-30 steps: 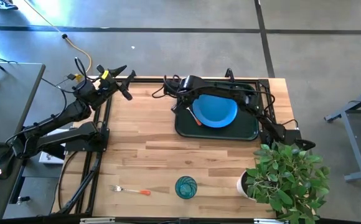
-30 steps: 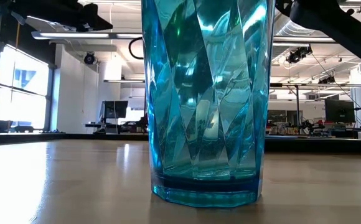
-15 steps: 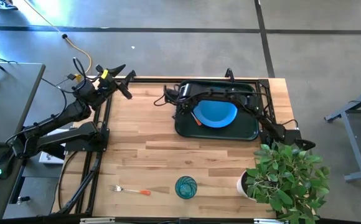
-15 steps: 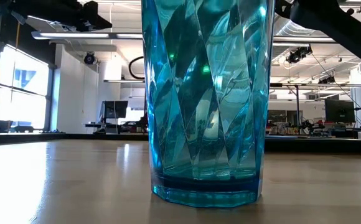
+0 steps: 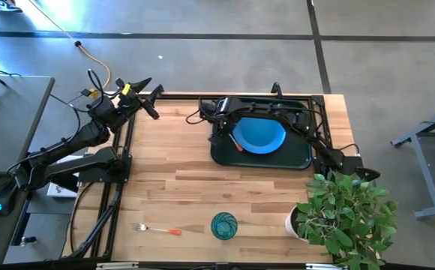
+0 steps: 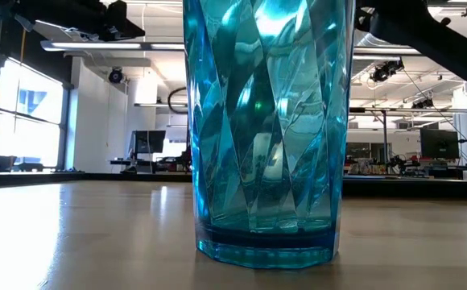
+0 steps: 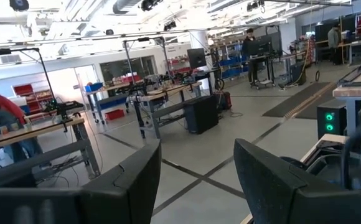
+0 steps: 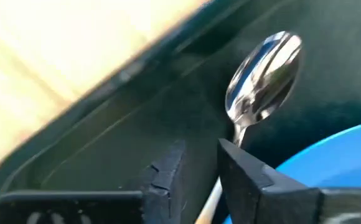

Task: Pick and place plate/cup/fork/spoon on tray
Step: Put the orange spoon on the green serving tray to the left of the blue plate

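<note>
Overhead, the right gripper (image 5: 219, 126) hangs low over the left end of the tray (image 5: 300, 159), at the far side of the wooden table (image 5: 187, 195). Its fingers (image 8: 255, 180) stand slightly parted with a narrow gap between them, and from its wrist camera the spoon's (image 8: 262, 76) stem runs down beside the gap; whether the fingers have hold of it, I cannot tell. The spoon's silver bowl lies on the dark tray floor just beside the blue plate (image 8: 339, 158), with its orange handle (image 5: 238, 147) showing at the plate's left edge from above. The plate (image 5: 259, 134) sits inside the tray, around its middle.

Well apart, near the front edge of the table, the cup (image 5: 223, 224) stands upright, and it fills the middle of the table-level camera's view (image 6: 268, 129). The fork (image 5: 156, 229) lies flat just to the cup's left, tines pointing away from it, orange handle nearest the cup. A potted plant (image 5: 345, 214) stands at the front right corner.

The left gripper (image 5: 148, 96) waits off the table's far left corner, fingers (image 7: 124, 180) about half open and holding nothing, facing an open workshop floor. No brand, label or legible writing shows on any of the tableware or the tray.
</note>
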### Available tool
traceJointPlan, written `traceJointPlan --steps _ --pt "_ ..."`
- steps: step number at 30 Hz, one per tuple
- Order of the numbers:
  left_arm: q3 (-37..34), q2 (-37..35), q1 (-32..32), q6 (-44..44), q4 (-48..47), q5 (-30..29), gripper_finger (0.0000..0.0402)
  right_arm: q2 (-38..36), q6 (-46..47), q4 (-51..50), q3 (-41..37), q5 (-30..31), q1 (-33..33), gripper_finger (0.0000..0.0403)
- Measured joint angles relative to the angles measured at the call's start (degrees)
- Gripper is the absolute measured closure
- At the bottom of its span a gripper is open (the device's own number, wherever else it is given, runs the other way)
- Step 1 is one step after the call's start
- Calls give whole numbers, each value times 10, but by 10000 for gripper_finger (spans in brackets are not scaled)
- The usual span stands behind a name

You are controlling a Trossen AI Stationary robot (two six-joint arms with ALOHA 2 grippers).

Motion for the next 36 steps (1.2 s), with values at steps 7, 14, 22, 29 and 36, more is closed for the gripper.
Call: traceJointPlan --steps 7,14,22,29,36 --pt "0 0 0 0 1 0 209 13 14 1 0 26 -3 327" --pt "0 0 0 4 3 0 209 13 -6 -7 1 66 -2 298" --pt "0 0 0 3 3 0 209 13 -1 -32 1 96 -8 259" --pt "0 0 0 4 3 0 209 13 5 -27 1 58 -9 272" --pt "0 0 0 3 3 0 209 19 33 -25 0 43 -22 321"
